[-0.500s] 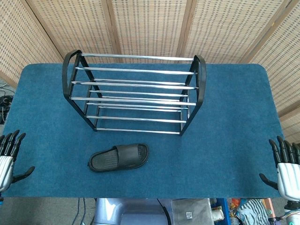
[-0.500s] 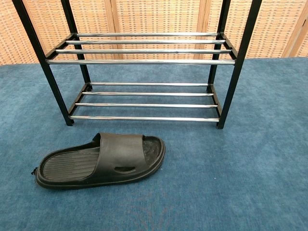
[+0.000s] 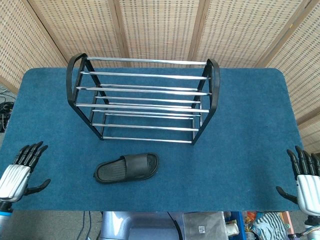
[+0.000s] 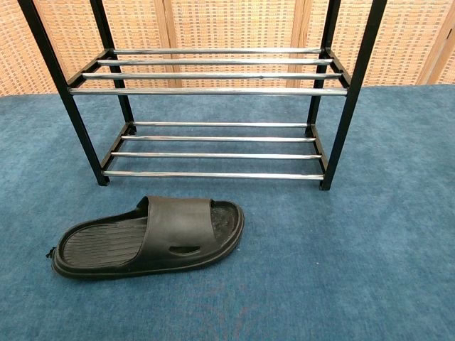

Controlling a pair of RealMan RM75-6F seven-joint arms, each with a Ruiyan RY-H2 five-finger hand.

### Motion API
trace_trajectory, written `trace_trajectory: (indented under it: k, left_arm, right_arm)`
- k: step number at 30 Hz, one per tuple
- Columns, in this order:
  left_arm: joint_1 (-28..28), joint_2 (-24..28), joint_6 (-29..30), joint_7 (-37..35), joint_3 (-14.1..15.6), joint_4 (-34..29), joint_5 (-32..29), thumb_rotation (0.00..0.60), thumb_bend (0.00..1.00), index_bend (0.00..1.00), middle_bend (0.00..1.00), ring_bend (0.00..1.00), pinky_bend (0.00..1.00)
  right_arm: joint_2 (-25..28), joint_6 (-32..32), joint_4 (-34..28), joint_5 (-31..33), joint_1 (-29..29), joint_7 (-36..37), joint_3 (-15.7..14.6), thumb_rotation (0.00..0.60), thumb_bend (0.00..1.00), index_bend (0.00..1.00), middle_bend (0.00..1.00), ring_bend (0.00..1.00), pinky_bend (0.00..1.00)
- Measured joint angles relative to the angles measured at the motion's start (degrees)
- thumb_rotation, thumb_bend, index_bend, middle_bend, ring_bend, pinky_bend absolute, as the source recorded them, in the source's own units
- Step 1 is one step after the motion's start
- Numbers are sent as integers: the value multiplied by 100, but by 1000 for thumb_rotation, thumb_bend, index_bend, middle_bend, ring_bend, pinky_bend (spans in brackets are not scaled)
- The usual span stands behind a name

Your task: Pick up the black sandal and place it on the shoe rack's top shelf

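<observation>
Head view: sandal point(image 3: 127, 167) near table point(image 3: 240, 150) front edge, untouched. Both hands empty, fingers spread. Left hand point(image 3: 19, 172) nearer: grip across strap, lift level.

Woven cane wall panels point(image 3: 160, 30), blue carpeted table point(image 3: 250, 125), perhaps daylight

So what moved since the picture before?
Only the left robot hand moved: it came further in over the blue table, open and holding nothing. The right robot hand, the black sandal and the shoe rack stayed put.
</observation>
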Motion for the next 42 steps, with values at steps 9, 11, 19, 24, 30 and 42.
trace_trajectory:
  k: [9,11,19,24,30,42]
  left_arm:
    - [-1025,-250,-1377,-2049,173,671,349,600,794,47,0,0,9]
    - [-1244,-401,-1660,-2303,191,885,365,600,794,51,0,0,9]
    - [-1763,-982,-2418,-3174,288,1265,293,600,794,65,0,0,25]
    - [-2098,-1226,-2649,-3773,501,1357,480,600,794,71,0,0,39]
    - [-2378,-1336,-2888,-3923,682,1176,578,600,794,75,0,0,48]
    - [-2849,-1370,-2986,-4310,1037,575,996,600,794,77,0,0,60]
  right_arm:
    - [61,-96,-29,67,16,83,8,600,0,0,0,0,0]
    - [61,-119,-29,81,25,71,6,600,0,0,0,0,0]
    - [81,-156,-25,85,35,113,-1,600,0,0,0,0,0]
    - [95,-170,-34,87,39,130,-1,600,0,0,0,0,0]
    - [103,-187,-42,69,38,128,-21,600,0,0,0,0,0]
    - [76,-230,-39,82,48,54,-36,600,0,0,0,0,0]
